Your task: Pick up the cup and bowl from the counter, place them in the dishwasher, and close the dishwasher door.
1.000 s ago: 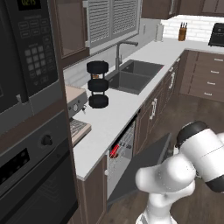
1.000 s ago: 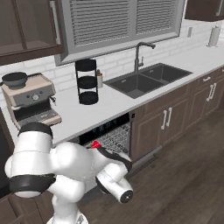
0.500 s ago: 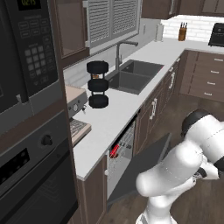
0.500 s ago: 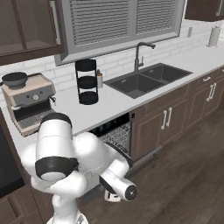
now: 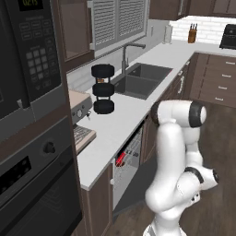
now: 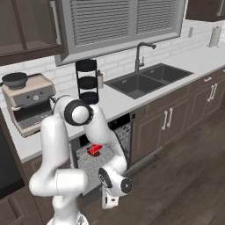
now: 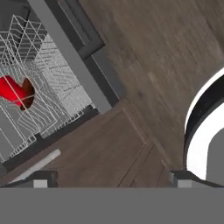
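The small red tapered cup (image 7: 12,90) lies on its side in the white wire rack (image 7: 48,83) of the under-counter dishwasher (image 6: 107,145), and the small reddish-brown bowl (image 7: 27,94) sits touching it, just beside it in the same rack. From the right base view the red cup (image 6: 95,149) shows on the rack, which is inside the dishwasher's opening below the long light grey-white tabletop (image 6: 121,99). In the left base view the same red shape (image 5: 120,158) shows inside the open cavity.

The flat dark grey dishwasher door (image 7: 100,148) hangs open, folded down toward the dark wood floor (image 7: 166,52).

The white arm bends low in front of the dishwasher, and its claw (image 7: 111,177) points toward the brown cabinet front beside it. The two dark fingertips (image 7: 41,178) stand far apart at the bottom of the hand view, the claw wide and holding nothing.

On the tabletop, a stack of black round discs (image 6: 87,81) stands near the dark double sink (image 6: 147,79), with a coffee machine (image 6: 28,103) further along.
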Robot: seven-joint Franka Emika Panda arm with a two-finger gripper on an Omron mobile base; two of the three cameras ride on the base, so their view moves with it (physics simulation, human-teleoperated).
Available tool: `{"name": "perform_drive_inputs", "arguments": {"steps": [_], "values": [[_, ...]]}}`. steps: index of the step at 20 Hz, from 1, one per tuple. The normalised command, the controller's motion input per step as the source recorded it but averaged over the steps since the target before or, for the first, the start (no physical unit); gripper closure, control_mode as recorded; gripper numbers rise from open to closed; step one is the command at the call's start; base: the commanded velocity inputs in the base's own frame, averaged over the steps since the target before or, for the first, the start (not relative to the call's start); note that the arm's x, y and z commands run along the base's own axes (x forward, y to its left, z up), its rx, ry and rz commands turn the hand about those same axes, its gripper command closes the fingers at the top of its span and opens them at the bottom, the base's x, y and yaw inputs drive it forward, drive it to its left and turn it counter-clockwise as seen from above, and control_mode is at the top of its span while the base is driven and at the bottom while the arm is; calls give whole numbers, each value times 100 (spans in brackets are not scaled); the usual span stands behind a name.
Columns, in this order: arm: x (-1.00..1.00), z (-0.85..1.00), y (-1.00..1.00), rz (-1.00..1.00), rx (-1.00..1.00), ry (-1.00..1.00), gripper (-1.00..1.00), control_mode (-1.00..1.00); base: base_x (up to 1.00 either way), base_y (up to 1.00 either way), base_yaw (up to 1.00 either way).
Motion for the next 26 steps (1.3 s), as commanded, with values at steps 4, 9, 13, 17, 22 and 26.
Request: {"name": "perform_drive_inputs", "arguments": {"steps": [4, 9, 13, 17, 22, 26], "values": [[-16, -100, -100, 15, 47, -5, -100, -100, 0, 0, 0], [-22, -100, -100, 8, 49, -14, -100, -100, 0, 0, 0], [48, -99, -54, 4, 32, -16, -100, -100, 0, 0, 0], [99, -78, 7, 2, 21, -16, -100, -100, 0, 0, 0], [100, -18, 59, -2, 19, -13, -100, -100, 0, 0, 0], [100, -25, 82, -9, 12, -5, -100, -100, 0, 0, 0]]}}
